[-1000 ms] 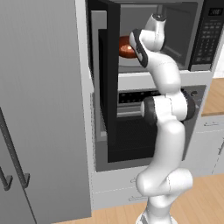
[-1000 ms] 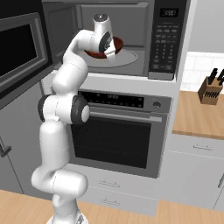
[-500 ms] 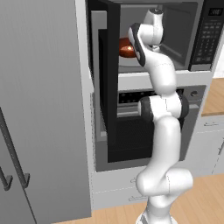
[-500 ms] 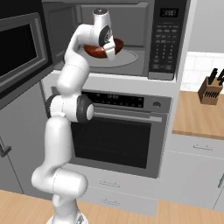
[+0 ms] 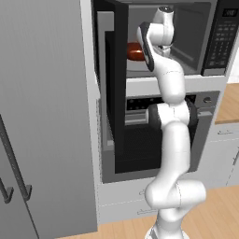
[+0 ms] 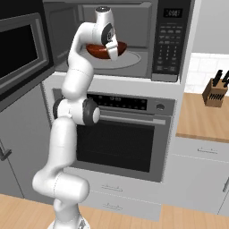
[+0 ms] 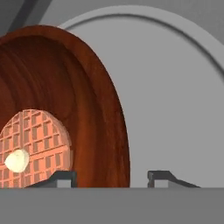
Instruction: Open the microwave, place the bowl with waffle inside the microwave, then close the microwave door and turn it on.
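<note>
The microwave (image 6: 143,27) stands open, its door (image 6: 18,49) swung out to the left and seen edge-on as a dark panel (image 5: 120,107). The reddish-brown bowl with waffle (image 7: 87,87) rests on the round glass turntable (image 7: 175,87) inside the cavity; it is also the bowl (image 6: 99,50) (image 5: 135,51) in both base views. The orange grid waffle (image 7: 37,144) lies in it. My gripper (image 7: 113,177) points down over the bowl's right rim, open, one fingertip inside the rim and one outside, each with a gap to it. The hand (image 6: 107,31) reaches in from above.
The black keypad panel (image 6: 167,44) sits right of the cavity. A steel oven (image 6: 120,147) is built in below. To the right are a wooden counter (image 6: 201,125) and a knife block (image 6: 214,91). A tall grey cabinet (image 5: 46,116) stands on the left.
The hand has let go of the bowl on the turntable. The jaws, shut on the rim before, have spread apart from it.
</note>
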Controlling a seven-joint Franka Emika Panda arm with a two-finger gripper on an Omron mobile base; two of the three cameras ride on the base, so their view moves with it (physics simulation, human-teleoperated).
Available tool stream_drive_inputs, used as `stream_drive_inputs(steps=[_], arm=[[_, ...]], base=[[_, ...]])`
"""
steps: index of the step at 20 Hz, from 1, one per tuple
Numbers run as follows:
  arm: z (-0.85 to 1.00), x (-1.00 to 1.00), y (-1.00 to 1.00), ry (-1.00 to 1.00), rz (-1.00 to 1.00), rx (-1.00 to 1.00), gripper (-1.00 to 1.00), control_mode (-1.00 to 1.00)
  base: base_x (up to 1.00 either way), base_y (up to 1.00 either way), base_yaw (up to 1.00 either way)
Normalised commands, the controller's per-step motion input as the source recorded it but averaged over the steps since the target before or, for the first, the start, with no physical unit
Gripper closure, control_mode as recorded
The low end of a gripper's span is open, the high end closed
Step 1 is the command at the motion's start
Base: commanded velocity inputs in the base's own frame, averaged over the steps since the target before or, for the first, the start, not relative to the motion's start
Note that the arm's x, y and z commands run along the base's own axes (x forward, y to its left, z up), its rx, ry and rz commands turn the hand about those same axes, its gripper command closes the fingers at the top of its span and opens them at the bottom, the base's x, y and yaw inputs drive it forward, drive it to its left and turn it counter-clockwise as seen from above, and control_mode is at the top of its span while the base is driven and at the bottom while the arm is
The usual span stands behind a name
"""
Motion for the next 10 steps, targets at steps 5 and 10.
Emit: stream_drive_inputs(steps=[5,10], arm=[[0.03,-0.31,0.00,-0.17,0.00,0.04,-1.00,-1.00],[0.04,-0.79,-0.15,-0.16,0.00,0.05,-1.00,-1.00]], base=[[0.00,0.00,0.00],[0.00,0.00,0.00]])
